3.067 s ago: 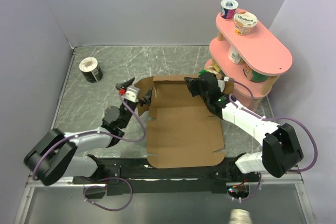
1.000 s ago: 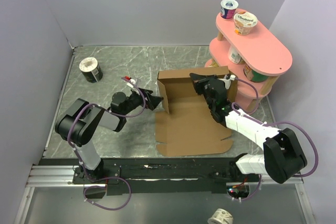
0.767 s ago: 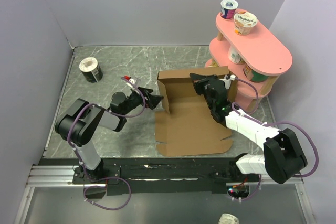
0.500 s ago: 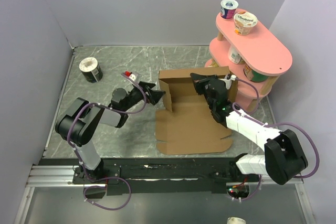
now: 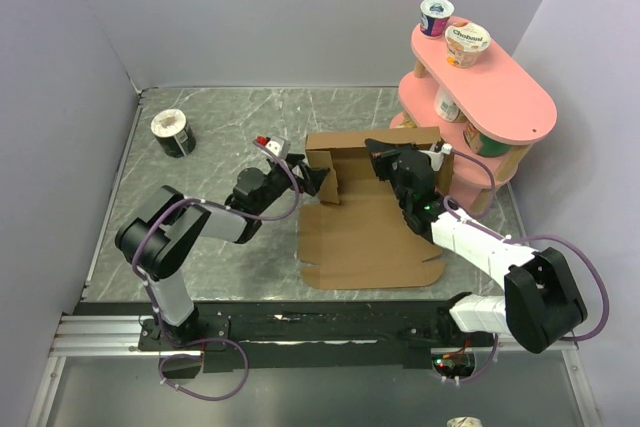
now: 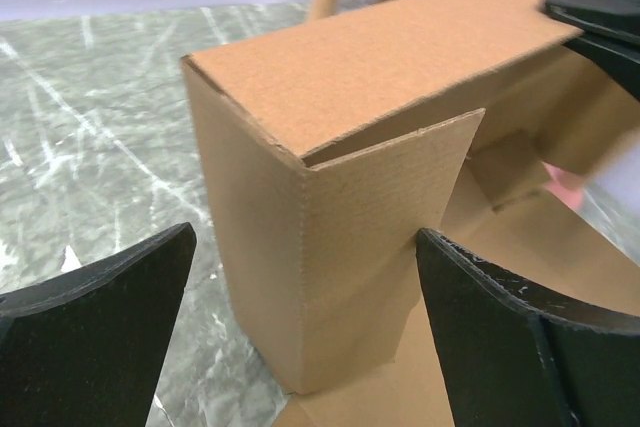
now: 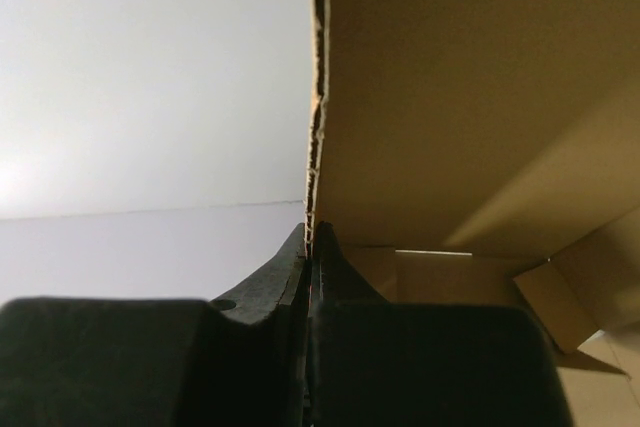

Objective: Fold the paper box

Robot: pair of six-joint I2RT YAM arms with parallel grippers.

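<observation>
Right gripper point(image 7: 311, 242) clamps the paper box point(image 5: 370, 232) rear wall, running left-right; left gripper point(image 5: 312, 182) wide

Grey marbled table point(image 5: 230, 112), loaded.
On it are set the paper box point(image 5: 365, 242), a dark tub point(image 5: 172, 133) and a pink rack point(image 5: 500, 97).

Open tabletop point(image 5: 200, 117) lies at frame left, one small dark container point(image 5: 173, 133) upper left; the pink shelf point(image 5: 500, 97) crowds the upper right of the paper box point(image 5: 365, 237).
</observation>
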